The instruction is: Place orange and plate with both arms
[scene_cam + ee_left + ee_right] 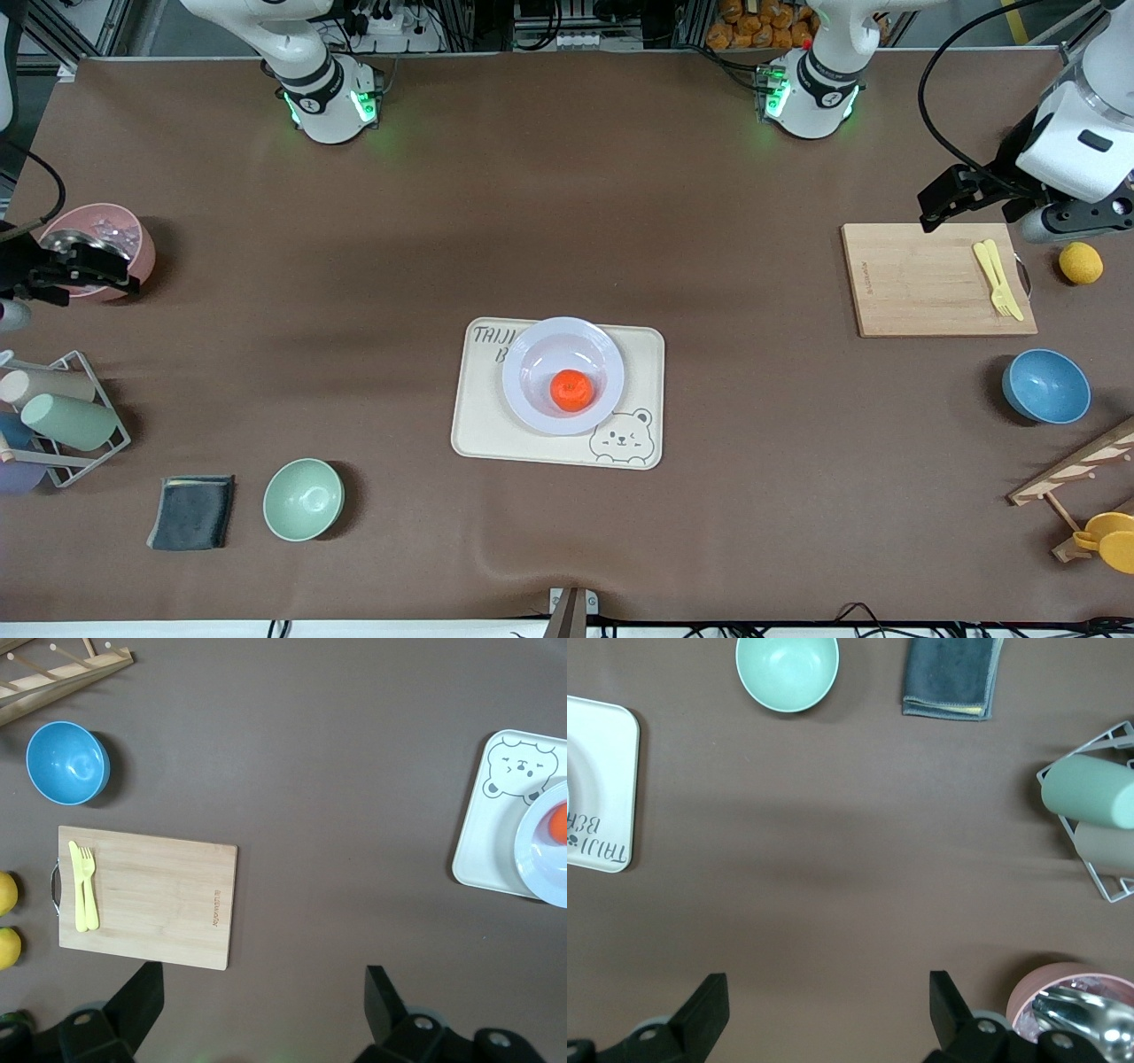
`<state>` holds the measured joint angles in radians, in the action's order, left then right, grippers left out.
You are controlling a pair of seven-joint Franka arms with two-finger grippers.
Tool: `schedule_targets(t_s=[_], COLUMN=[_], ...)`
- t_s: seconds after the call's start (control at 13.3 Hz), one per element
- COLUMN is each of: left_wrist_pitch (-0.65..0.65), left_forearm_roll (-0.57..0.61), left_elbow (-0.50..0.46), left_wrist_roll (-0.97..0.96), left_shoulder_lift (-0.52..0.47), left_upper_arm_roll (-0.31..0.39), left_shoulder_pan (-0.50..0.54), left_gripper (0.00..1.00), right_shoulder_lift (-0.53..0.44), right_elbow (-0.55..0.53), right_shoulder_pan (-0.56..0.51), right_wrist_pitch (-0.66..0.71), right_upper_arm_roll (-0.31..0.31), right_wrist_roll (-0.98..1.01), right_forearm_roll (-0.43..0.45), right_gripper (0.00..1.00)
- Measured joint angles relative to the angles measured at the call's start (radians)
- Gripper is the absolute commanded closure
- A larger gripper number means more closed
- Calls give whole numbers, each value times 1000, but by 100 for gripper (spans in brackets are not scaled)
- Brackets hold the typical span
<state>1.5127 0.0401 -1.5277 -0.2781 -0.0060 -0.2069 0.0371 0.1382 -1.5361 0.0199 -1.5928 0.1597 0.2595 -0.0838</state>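
Observation:
The orange (571, 390) lies in the pale plate (532, 354), which rests on a cream bear-print tray (483, 425) at the table's middle. In the left wrist view the plate (542, 870) and a sliver of the orange (560, 822) show at the frame's edge. My left gripper (939, 202) (261, 979) hangs open and empty over the table by the cutting board's edge. My right gripper (106, 275) (828, 988) hangs open and empty beside the pink cup. Both are well apart from the plate.
At the left arm's end: a wooden cutting board (939, 279) with yellow cutlery (997, 276), a lemon (1081, 263), a blue bowl (1045, 386), a wooden rack (1076, 470). At the right arm's end: a pink cup (106, 239), a cup rack (66, 421), a mint bowl (303, 500), a grey cloth (190, 512).

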Motion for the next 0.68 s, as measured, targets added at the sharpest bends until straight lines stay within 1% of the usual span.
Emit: schedule_targets(t_s=[0.15, 0.38, 0.68], left_wrist_pitch=[0, 0, 0], left_forearm_roll=[0, -26, -31], left_elbow=[0, 0, 0], left_wrist_roll=[0, 1, 2], left_shoulder_lift=[-1, -8, -11], left_upper_arm_roll=[2, 5, 3], left_shoulder_pan=[10, 59, 70], left_gripper=[0, 0, 0], right_shoulder_lift=[-47, -115, -132], right_elbow=[-30, -85, -112], right_shoulder_pan=[2, 2, 3], right_wrist_pitch=[-2, -7, -34], right_upper_arm_roll=[-3, -4, -5], right_wrist_roll=[-41, -55, -57], right_forearm_roll=[20, 42, 67], right_gripper=[0, 0, 0])
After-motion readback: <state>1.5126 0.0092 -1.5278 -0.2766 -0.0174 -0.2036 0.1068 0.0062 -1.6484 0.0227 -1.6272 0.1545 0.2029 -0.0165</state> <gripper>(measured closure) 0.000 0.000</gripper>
